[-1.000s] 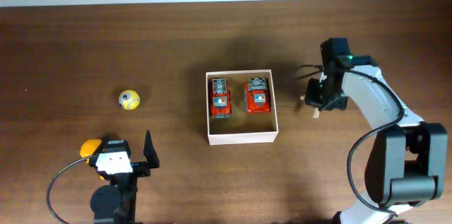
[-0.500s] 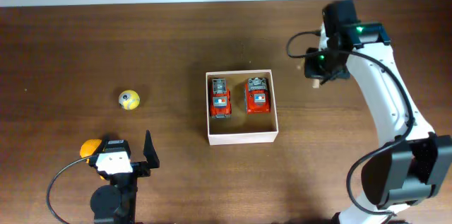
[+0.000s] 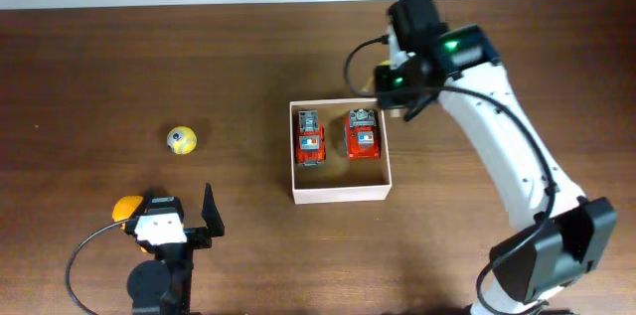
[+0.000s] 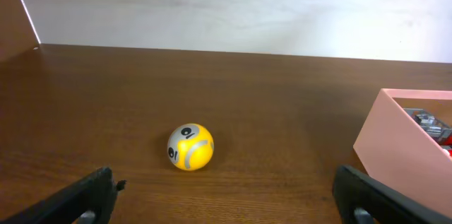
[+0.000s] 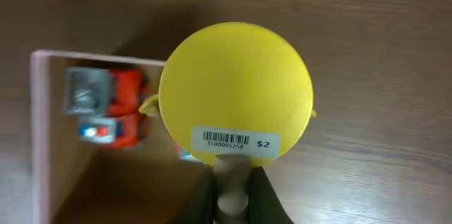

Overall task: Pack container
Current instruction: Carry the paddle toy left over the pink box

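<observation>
One disc (image 5: 236, 93) (yellow) nearer container (image 3: 338, 194)

The container (image 3: 338, 193) holds a left car (image 3: 311, 138) beside a right car (image 3: 364, 134); a ball (image 3: 181, 140) lies well left.

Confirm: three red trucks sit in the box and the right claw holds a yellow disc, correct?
Not quite: the box holds two red trucks, not three, as the overhead view shows. The right claw does hold the yellow disc.
</observation>
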### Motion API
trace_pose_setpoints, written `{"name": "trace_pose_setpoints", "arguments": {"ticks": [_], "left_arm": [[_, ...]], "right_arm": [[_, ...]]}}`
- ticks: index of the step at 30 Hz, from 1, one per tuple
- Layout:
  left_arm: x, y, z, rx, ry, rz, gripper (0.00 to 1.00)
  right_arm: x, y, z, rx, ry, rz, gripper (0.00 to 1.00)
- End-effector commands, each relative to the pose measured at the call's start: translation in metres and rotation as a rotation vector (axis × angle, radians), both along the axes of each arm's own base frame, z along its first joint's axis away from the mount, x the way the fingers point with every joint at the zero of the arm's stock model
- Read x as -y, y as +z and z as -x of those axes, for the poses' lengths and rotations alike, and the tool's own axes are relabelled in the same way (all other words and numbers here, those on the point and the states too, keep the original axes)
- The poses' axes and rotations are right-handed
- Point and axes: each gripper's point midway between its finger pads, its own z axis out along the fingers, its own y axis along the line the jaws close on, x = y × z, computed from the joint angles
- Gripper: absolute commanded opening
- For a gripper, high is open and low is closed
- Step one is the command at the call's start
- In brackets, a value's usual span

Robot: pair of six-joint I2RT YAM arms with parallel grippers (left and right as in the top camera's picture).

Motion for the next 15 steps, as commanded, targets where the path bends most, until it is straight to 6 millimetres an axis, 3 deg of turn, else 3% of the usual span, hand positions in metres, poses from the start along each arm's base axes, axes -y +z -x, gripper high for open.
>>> {"name": "trace_pose_setpoints", "arguments": {"ticks": [1, 9, 15], "left_arm": [[0.003, -0.002, 0.000, 0.000, -0.017, -0.017, 0.99], [0.003, -0.002, 0.000, 0.000, -0.017, -0.017, 0.99], [0.003, -0.002, 0.000, 0.000, -0.017, -0.017, 0.99]], "right_arm": [[-0.027, 0.005, 0.006, 0.006, 0.006, -0.029, 0.08], [-0.078, 0.001, 0.015, 0.035, 0.062, -0.061, 0.08], [-0.099, -0.034, 0.017, -0.033, 0.041, -0.050, 0.08]]}}
